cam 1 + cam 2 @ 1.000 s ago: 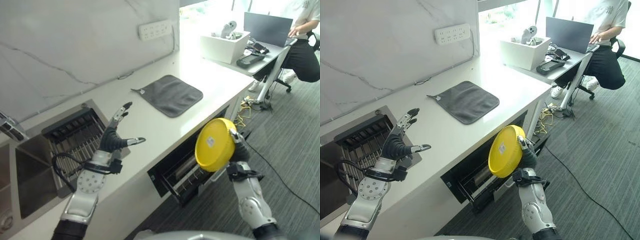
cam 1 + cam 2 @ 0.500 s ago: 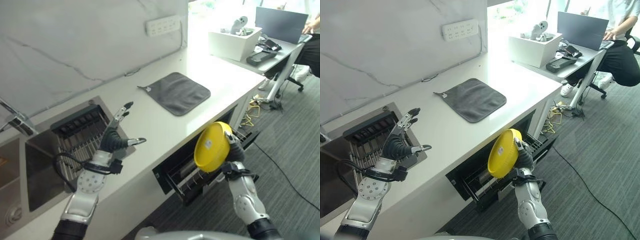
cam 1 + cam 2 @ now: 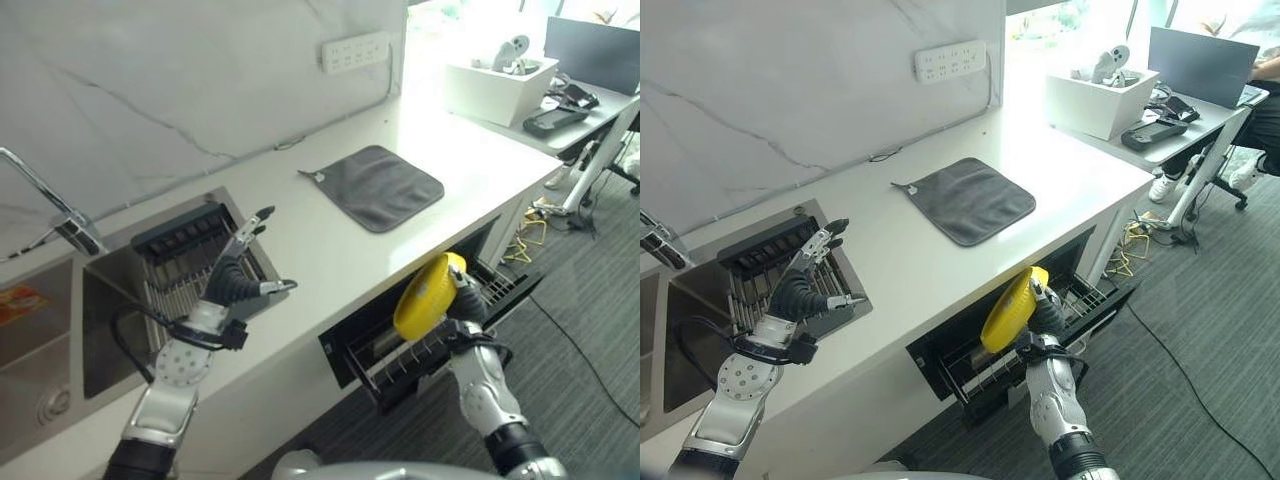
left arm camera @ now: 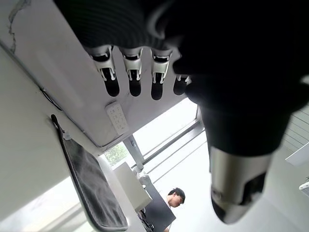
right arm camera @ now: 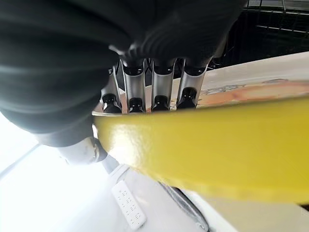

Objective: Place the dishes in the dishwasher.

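The right hand (image 3: 468, 305) is pinching the round yellow plastic plate (image 3: 426, 283) by its rim, holding it on edge, tilted, directly over the pulled-out black wire dishwasher rack (image 3: 420, 350). The left hand (image 3: 232, 281) is hovering with fingers spread above the white countertop (image 3: 320, 240), holding nothing.

Marble wall (image 3: 150, 80), grey carpet (image 3: 1200, 330)

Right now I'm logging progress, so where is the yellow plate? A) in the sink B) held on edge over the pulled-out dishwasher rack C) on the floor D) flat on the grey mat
B: the right hand grips the yellow plate on edge above the dishwasher rack.
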Motion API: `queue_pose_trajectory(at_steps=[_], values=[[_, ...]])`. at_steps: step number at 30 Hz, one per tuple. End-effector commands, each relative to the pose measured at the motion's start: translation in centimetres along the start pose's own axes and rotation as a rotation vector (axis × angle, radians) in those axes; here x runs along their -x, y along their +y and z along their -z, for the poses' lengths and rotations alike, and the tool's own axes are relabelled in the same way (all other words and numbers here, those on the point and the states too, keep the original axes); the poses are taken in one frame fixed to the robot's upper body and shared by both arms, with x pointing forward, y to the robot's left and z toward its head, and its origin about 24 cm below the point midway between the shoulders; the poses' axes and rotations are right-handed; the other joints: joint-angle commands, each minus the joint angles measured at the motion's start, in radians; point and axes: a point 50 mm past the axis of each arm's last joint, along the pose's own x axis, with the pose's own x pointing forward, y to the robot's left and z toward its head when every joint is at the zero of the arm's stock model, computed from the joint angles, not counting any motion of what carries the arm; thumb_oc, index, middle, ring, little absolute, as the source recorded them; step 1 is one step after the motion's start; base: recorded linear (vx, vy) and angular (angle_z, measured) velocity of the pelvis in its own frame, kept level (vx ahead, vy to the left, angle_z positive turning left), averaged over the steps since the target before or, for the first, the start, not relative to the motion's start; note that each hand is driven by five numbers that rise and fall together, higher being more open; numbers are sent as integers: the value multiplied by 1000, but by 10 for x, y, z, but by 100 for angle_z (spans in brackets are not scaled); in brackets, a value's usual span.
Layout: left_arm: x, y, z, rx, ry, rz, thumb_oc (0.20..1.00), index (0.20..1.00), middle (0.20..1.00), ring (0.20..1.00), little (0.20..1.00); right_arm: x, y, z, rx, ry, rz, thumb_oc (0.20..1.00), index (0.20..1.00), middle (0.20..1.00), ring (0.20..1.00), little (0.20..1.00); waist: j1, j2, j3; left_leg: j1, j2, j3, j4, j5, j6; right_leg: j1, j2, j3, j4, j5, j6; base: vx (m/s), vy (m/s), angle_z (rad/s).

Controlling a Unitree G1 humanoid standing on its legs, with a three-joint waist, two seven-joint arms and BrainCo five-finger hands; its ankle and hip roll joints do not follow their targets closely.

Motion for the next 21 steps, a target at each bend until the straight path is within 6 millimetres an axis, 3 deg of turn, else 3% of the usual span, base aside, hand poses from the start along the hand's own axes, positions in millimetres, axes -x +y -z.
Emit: queue_pose_trajectory(at_steps=[1, 10, 16, 21], values=[[-21, -1, -29, 3, -197, 56, 1000, 1000, 1000, 1000, 1000, -22, 36, -31, -89, -163, -96, 200, 200, 200, 200, 200, 42, 26, 11, 11, -71, -88, 84, -142, 111, -32, -50, -109, 162, -33, -27, 36, 27, 4], [-24, -5, -34, 22, -228, 89, 1000, 1000, 1000, 1000, 1000, -31, 15, -23, -2, -85, -35, 200, 200, 200, 200, 200, 57, 39, 25, -2, -84, -104, 94, -148, 116, -46, -80, -118, 181, -20, -23, 27, 38, 8], [-26, -4, -39, 21, -263, 99, 1000, 1000, 1000, 1000, 1000, -34, 4, -16, 284, 6, -105, 200, 200, 200, 200, 200, 73, 47, 40, -22, -101, -118, 101, -148, 121, -53, -116, -130, 197, -4, -15, -2, 51, 3], [-27, -2, -44, 21, -285, 105, 1000, 1000, 1000, 1000, 1000, -35, -5, -15, 377, 45, -140, 200, 200, 200, 200, 200, 85, 52, 45, -30, -111, -129, 109, -149, 124, -51, -138, -143, 212, 2, -12, 14, 42, 6]])
